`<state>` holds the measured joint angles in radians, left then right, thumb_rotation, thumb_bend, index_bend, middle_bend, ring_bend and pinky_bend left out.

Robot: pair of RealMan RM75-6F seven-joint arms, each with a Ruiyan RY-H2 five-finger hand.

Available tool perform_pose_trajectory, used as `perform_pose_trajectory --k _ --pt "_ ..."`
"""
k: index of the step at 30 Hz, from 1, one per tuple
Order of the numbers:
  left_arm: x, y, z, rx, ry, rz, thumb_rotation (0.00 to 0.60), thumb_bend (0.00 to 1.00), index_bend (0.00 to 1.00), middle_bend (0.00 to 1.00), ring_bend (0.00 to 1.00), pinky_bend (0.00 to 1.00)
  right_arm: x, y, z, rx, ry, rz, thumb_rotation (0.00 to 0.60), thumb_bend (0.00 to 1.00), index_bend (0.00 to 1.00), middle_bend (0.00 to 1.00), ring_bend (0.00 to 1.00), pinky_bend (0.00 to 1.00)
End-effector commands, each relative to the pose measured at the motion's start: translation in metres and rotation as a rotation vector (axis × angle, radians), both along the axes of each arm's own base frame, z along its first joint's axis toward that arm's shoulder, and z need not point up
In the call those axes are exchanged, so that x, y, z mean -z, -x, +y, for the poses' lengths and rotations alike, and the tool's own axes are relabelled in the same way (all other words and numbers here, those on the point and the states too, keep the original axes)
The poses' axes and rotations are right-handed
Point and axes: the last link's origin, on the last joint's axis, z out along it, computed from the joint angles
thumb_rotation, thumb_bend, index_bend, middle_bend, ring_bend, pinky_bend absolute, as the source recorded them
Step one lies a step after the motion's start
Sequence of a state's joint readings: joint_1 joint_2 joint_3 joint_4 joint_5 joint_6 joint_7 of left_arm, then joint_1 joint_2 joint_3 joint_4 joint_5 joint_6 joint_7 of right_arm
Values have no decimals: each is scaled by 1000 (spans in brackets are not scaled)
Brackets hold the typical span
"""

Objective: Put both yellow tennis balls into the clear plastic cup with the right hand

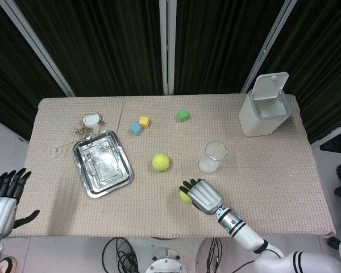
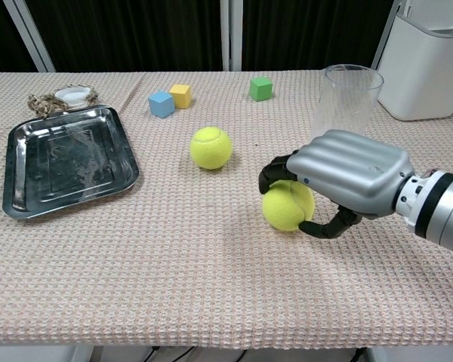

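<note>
Right hand (image 2: 347, 177) grips tennis ball (image 2: 288, 205) on table; clear cup (image 2: 346, 99) empty.

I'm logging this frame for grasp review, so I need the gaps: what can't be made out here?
- Yellow tennis ball under the right hand: mostly covered by the hand in the head view; whether it is lifted off the beige woven tablecloth is unclear.
- Left hand: cut off by the head view's edge, absent from the chest view.
- White lidded bin: cropped in the chest view.
</note>
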<state>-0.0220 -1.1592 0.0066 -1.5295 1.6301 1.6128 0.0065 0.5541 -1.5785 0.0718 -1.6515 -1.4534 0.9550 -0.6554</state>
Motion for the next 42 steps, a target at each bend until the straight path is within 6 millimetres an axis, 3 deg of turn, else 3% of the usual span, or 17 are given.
perform_pose_trajectory --k 1,5,9,16,20,26,28,32,35,39,42 --pt "0 1 0 -2 0 -3 600 54 62 12 0 0 -8 0 -2 -17 23 -23 600 355 616 525 527 729" --pt "0 1 0 1 -3 -7 600 54 62 12 0 0 -34 -13 -7 -43 85 -107 600 357 635 535 541 740" --pt "0 1 0 3 -3 -8 600 54 62 12 0 0 -80 -32 -18 -90 207 -213 600 364 640 537 541 740" --pt "0 -2 2 14 1 -4 600 54 62 12 0 0 -135 -30 -51 -41 369 -233 600 370 642 538 541 740" --pt "1 -3 2 14 2 -1 600 54 62 12 0 0 -142 -18 -66 -5 407 -194 600 371 642 538 541 740" --pt "1 -2 3 7 5 3 600 54 62 12 0 0 -134 1 -80 69 393 -155 600 348 600 492 522 705" --pt "1 -2 3 6 6 4 600 54 62 12 0 0 -130 4 -81 83 378 -146 600 326 539 442 457 650" --pt "0 -2 4 5 2 2 600 54 62 12 0 0 -124 4 -83 121 310 -180 600 202 317 284 233 436" --pt "-1 -2 5 4 3 2 600 54 62 12 0 0 -126 1 -84 124 292 -221 600 146 194 210 123 303" --pt "-1 -1 6 3 4 1 600 54 62 12 0 0 -130 0 -83 130 282 -245 600 89 78 137 34 204" --pt "0 -2 6 5 5 0 600 54 62 12 0 0 -130 1 -83 145 264 -243 600 78 39 116 12 186"
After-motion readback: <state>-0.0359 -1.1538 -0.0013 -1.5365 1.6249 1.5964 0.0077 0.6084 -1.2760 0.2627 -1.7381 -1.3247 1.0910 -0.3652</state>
